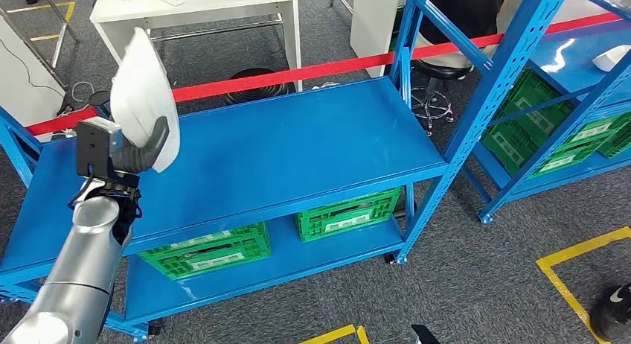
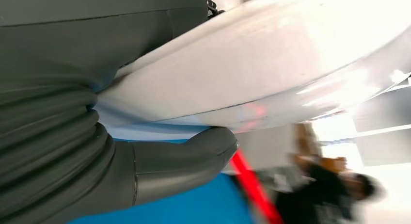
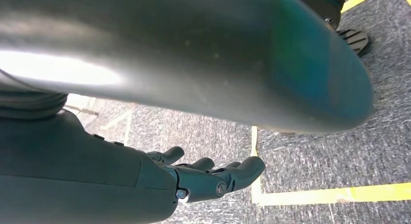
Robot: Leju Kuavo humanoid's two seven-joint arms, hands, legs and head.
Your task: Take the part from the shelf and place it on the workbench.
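One white part (image 1: 143,91) I see, clamped upright in my left hand (image 1: 141,152) above the blue shelf (image 1: 298,147), thumb across its face; right hand's (image 3: 160,178) fingers (image 3: 232,173) hang apart, holding nothing.

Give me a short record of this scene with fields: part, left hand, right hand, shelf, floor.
part: white curved part, lifted above the shelf, tilted
left hand: left hand grips the part's lower edge
right hand: right hand holds nothing, fingers apart, over the floor
shelf: blue shelf, green crates on its lower level
floor: grey carpet with yellow tape lines
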